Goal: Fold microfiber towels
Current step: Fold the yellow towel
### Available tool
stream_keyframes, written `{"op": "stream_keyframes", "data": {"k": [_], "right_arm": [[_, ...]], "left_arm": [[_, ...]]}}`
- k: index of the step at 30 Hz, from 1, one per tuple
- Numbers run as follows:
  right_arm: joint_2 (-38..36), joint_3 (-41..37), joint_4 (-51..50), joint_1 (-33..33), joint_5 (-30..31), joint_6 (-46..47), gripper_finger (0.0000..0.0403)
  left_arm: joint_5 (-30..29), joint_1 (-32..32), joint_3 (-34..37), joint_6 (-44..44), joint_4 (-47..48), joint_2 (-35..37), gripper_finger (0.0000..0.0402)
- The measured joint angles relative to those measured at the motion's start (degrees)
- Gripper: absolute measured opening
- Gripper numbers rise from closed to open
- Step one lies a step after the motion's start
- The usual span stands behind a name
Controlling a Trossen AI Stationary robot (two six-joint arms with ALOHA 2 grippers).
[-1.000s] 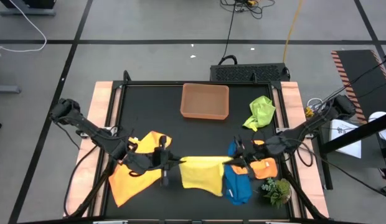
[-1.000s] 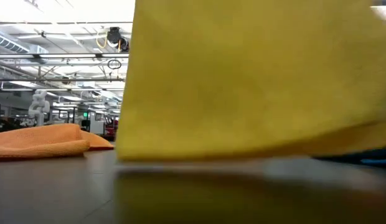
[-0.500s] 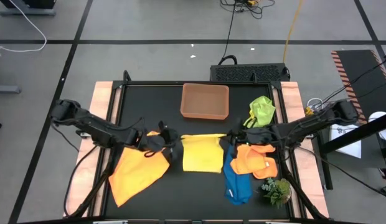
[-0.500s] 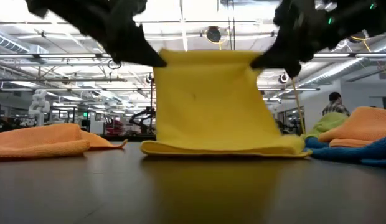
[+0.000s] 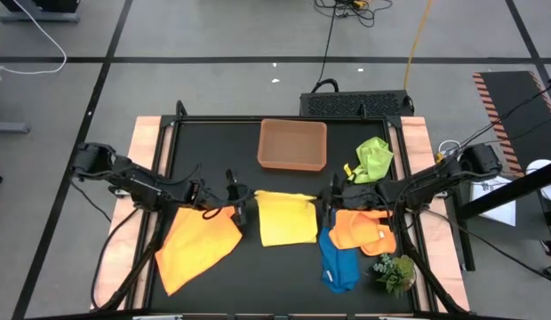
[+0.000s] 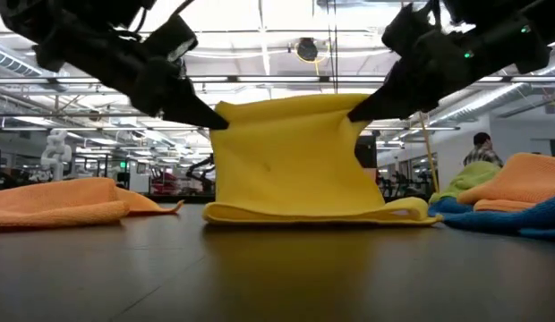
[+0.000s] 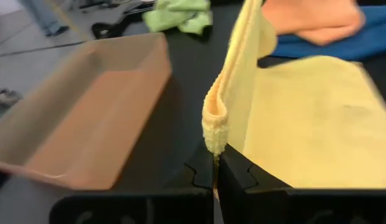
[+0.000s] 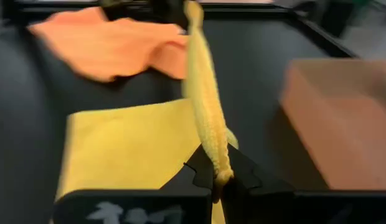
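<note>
Two dark, slender jointed arms, black cables trailing along them.

over the last second i've carried the yellow towel [image 5: 286, 218] from the near edge of the table back toward the tan tray [image 5: 292, 144], and it now hangs with its lower edge folded on the mat, still between the orange towel [image 5: 195, 246] and the blue towel [image 5: 338, 260]. the left gripper [image 5: 243, 197] and right gripper [image 5: 327, 195] have moved away from the front edge with it, each pinching a top corner. in the low view the towel has gone from filling the frame to standing farther off, its upper edge stretched between both sets of fingers.
</note>
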State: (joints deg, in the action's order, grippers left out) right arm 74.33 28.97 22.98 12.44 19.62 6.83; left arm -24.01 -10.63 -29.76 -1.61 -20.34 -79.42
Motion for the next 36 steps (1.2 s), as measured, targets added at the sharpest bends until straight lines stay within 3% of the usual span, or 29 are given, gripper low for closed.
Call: {"op": "stream_keyframes", "data": {"k": [9,19,23,29,36], "right_arm": [[3.92,0.07,-0.37,4.07,-0.14,0.52,0.0],[9.51,0.0,-0.81,5.74,-2.51,4.81,0.0005],[10.46,-0.02,-1.02,5.75,-4.82,6.63,0.0014],[10.68,-0.11,-1.81,5.82,-9.05,7.42,0.0055],[10.68,-0.11,-0.85,6.82,-9.36,7.21,0.0127]], "left_arm": [[-1.24,-6.88,1.18,-1.35,-2.91,-0.91,0.0004],[-0.25,-10.71,1.24,-2.42,-10.31,-11.02,0.0011],[3.67,-10.98,1.29,-2.31,-13.54,-13.77,0.001],[11.34,-11.11,1.35,-1.71,-14.15,-15.22,0.0029],[12.8,-12.55,1.32,0.06,-17.84,-15.23,0.0078]]}}
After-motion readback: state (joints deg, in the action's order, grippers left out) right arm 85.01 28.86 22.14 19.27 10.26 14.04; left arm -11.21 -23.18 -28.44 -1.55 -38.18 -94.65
